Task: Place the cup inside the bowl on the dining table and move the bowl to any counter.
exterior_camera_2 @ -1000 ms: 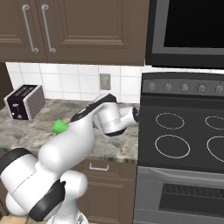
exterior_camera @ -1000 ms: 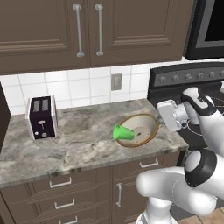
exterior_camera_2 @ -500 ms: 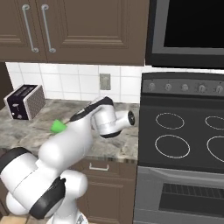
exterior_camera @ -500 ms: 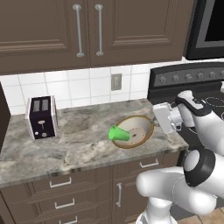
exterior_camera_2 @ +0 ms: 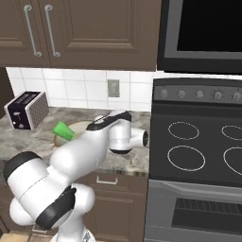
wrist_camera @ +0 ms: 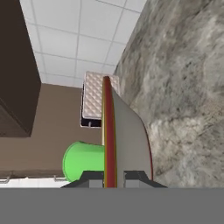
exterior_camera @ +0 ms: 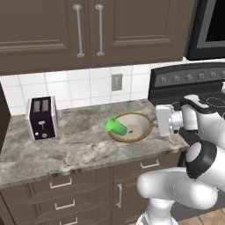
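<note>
Two jobs make up this task, and the first looks done: the cup (exterior_camera: 116, 127) lies tipped on its side inside the bowl (exterior_camera: 137, 132), with its open end poking out over the far rim, away from the hand. The second job looks almost done too. The bowl is now over the counter (exterior_camera: 79, 145), the one with drawers under it and white tiles behind it, so it is no longer at the dining table. I cannot tell for sure if the bowl is resting flat on the stone or is held just above it, but it looks very low and close. What is left, I think, is to set it down all the way, let go, and pull the hand back. The gripper (wrist_camera: 114, 178) is pinched nearly closed, and its two little dark tips sit on each side of the bowl's thin rim, one inside and one outside. So the hand is grasping the bowl by the edge nearest to it. In the hand view the bowl stands up right in front of the fingers, the green cup sits just to one side of the rim, and a toaster (exterior_camera: 42, 117) is farther off, well past the bowl on the same counter.
</note>
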Motion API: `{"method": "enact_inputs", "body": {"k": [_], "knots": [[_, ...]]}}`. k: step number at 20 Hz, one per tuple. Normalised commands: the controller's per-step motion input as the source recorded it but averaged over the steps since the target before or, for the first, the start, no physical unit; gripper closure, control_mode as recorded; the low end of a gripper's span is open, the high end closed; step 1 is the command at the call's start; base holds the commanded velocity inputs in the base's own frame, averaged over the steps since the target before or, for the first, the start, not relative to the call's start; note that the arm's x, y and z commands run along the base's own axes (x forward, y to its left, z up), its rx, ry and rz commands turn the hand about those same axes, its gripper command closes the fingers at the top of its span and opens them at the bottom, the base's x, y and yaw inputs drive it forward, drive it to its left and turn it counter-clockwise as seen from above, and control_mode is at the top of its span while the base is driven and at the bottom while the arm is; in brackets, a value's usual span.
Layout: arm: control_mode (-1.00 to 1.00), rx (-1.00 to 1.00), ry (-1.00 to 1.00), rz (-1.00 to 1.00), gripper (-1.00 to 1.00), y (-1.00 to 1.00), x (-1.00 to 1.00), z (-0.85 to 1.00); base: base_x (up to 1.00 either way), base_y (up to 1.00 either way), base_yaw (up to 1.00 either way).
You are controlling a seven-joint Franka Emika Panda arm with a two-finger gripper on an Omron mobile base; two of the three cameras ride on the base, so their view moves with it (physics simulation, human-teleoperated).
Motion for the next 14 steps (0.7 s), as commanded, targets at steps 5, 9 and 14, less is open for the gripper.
{"method": "enact_inputs", "body": {"k": [5, 9, 14], "knots": [[-1.00, 0.00, 0.05, 0.00, 1.00, 0.00, 0.24, 0.00, 0.00, 0.00, 0.00], [-1.00, 0.00, 0.13, 0.00, 1.00, 0.01, 0.38, 0.00, 0.00, 0.00, 0.00], [-1.00, 0.00, 0.10, 0.00, 1.00, 0.03, 0.36, 0.00, 0.00, 0.00, 0.00]]}}
